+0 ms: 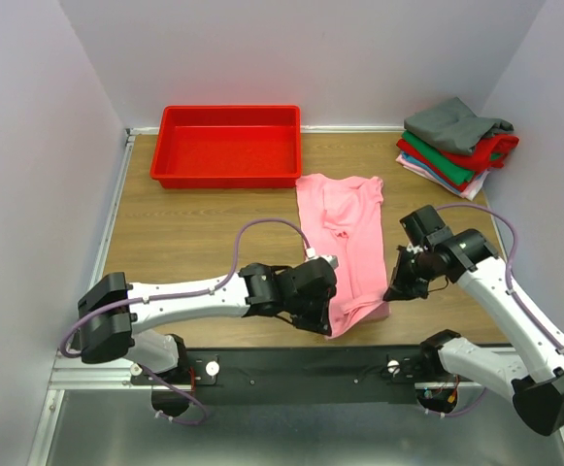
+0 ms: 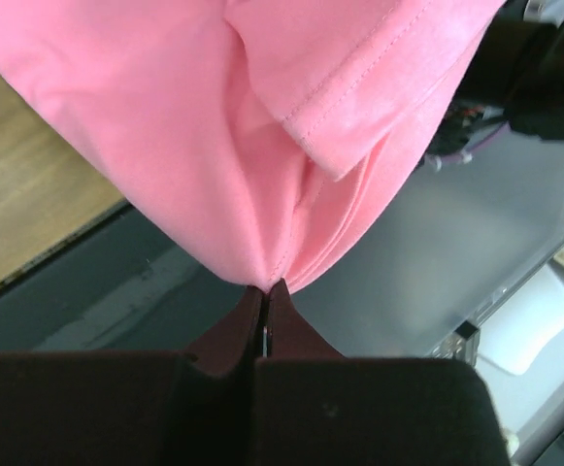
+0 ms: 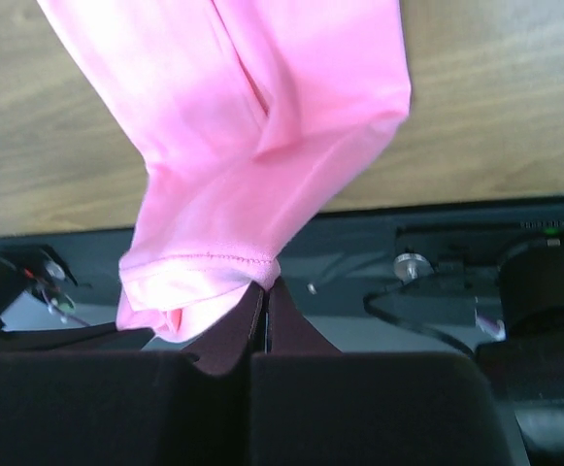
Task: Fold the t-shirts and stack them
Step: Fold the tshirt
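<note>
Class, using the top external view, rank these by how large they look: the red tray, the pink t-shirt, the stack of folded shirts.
Largest: pink t-shirt and red tray, too alike to rank apart.
Smallest: stack of folded shirts.

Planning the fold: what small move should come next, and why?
Probably raise the near end slightly, ready to fold forward: the left gripper and right gripper are both shut on that end of the pink t-shirt, whose rest lies flat.

Bare table [image 1: 180,233] at centre left: open passage. Red tray [image 1: 228,146] blocks upper left, t-shirt stack [image 1: 456,146] upper right — narrow gap between. Pink t-shirt [image 1: 340,218] spans centre.
</note>
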`<state>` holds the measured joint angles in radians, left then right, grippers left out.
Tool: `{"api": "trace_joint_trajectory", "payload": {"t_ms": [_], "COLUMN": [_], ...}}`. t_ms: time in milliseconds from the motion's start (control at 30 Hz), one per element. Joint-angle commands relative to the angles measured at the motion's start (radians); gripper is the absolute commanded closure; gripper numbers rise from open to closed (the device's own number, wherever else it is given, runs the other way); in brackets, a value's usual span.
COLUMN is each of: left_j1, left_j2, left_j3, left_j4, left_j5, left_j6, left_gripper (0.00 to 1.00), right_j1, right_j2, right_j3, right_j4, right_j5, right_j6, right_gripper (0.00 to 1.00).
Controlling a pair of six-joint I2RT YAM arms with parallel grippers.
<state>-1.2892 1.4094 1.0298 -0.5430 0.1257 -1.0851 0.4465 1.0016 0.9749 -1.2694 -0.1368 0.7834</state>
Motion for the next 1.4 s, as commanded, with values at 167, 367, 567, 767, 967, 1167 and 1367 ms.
{"api": "trace_joint_trajectory", "payload": {"t_ms": [167,367,567,767,967,1167,1367], "left_j1": [0.111,0.195,0.261,0.304,0.352,0.412,0.442], "left_j2": [0.059,0.097,0.160,0.253,0.292,0.292,0.368], "left_j3": [0.001,-0.016,-0.007,0.047,0.085,0.084,0.122], "left_j4": [0.057,0.112,0.144,0.141,0.123,0.149,0.166], "left_j5": [-0.017,-0.017,-0.020,-0.040,-0.061,-0.041,-0.006], "left_j6": [0.068,0.088,0.132,0.204,0.232,0.267,0.341], "left_gripper": [1.00,1.00,1.00,1.00,1.00,1.00,1.00], "right_j1": [0.009,0.009,0.009,0.009,0.008,0.009,0.009], "right_j2": [0.072,0.132,0.230,0.316,0.367,0.413,0.468], "right_j3": [0.002,-0.016,-0.004,0.033,0.057,0.090,0.108], "right_j4": [0.194,0.303,0.352,0.378,0.389,0.398,0.413], "right_j5": [0.115,0.186,0.241,0.301,0.325,0.350,0.382], "right_j6": [0.028,0.024,0.016,-0.012,-0.023,-0.039,-0.050], "right_gripper": [0.99,0.99,0.99,0.99,0.99,0.99,0.99]}}
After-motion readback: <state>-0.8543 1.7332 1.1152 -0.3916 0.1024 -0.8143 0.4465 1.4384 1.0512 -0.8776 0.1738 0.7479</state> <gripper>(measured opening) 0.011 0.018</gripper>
